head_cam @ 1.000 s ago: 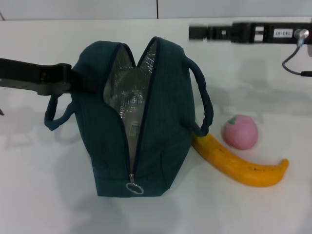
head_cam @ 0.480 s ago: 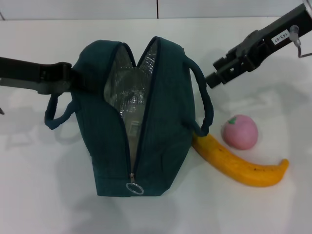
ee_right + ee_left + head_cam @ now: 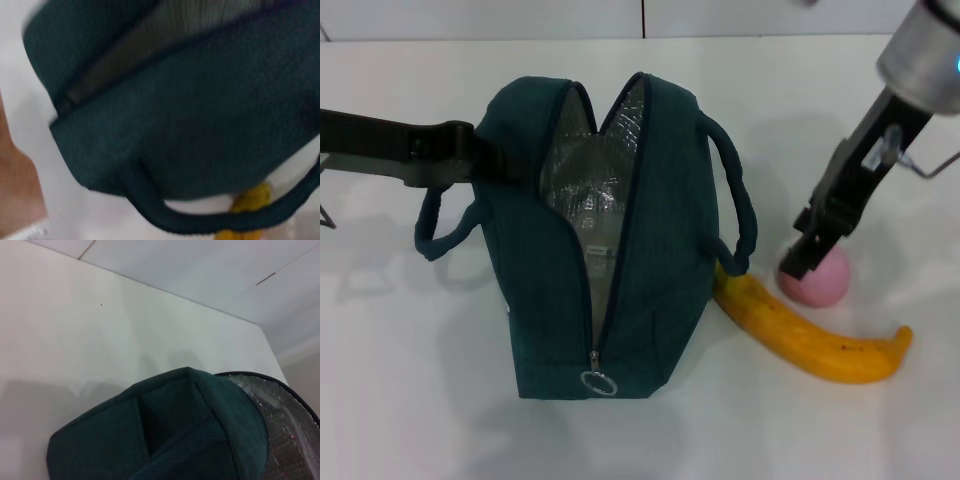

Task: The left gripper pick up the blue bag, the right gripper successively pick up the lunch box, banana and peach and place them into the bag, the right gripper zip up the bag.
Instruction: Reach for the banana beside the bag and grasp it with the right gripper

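Observation:
The blue bag (image 3: pixel 620 250) stands upright mid-table, its zipper open and silver lining (image 3: pixel 585 170) showing. My left gripper (image 3: pixel 480 158) reaches in from the left and is shut on the bag's upper left side; the bag's end (image 3: pixel 175 430) shows in the lower part of the left wrist view. My right gripper (image 3: pixel 796 265) hangs above the far-left side of the pink peach (image 3: pixel 825 280), partly covering it. The yellow banana (image 3: pixel 810 340) lies in front of the peach, one end tucked under the bag's right handle (image 3: pixel 740 215). The lunch box cannot be made out. The right wrist view shows the bag's side (image 3: pixel 200 100) and a bit of banana (image 3: pixel 247 200).
The zipper's ring pull (image 3: pixel 598 383) hangs at the bag's near bottom end. The left handle (image 3: pixel 440 235) droops beside my left arm. Bare white table (image 3: pixel 410 400) lies to the front left and front right.
My right arm has swung from the table's back right forward and down to the peach. The bag and my left gripper have nudged slightly right.

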Robot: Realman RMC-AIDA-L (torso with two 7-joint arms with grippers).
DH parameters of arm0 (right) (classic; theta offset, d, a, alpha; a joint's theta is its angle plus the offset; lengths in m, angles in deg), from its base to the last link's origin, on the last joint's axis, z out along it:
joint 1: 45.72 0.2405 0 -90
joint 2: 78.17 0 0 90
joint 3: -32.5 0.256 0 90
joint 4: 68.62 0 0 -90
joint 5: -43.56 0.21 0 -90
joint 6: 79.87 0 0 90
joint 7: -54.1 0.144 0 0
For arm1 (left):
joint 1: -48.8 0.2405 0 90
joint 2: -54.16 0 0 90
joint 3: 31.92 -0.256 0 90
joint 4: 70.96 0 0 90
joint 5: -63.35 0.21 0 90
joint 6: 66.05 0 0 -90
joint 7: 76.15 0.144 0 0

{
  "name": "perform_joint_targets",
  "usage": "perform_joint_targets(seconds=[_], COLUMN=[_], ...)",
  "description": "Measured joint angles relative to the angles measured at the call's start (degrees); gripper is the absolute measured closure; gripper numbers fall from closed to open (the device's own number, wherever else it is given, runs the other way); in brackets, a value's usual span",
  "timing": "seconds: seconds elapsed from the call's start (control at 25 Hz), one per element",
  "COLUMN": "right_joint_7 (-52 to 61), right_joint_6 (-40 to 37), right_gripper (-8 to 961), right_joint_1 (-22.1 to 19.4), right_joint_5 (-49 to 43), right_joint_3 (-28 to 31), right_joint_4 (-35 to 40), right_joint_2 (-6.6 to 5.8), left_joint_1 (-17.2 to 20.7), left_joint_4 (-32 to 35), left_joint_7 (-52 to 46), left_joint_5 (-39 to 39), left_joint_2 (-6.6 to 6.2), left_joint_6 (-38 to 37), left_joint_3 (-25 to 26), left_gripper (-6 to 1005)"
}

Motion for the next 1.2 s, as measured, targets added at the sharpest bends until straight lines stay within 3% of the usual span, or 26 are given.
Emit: perform_joint_targets(seconds=[0.24,1.2], right_joint_7=[4.1,6.2], right_joint_6=[3.4,13.6], right_gripper=[332,355], right_joint_1=[-0.3,-0.4], right_joint_5=[-0.6,6.4], right_joint_3=[-9.8,-20.3], right_joint_4=[-1.8,-10.0], right_joint_2=[0.72,0.98], left_joint_1=[0.0,0.0], left_joint_4=[0.0,-0.3], left_joint_7=[0.0,0.1], left_joint_5=[0.0,0.0], left_joint_2=[0.15,0.50], left_joint_6=[0.2,0.4], left_joint_3=[0.0,0.0], left_gripper=[960,960])
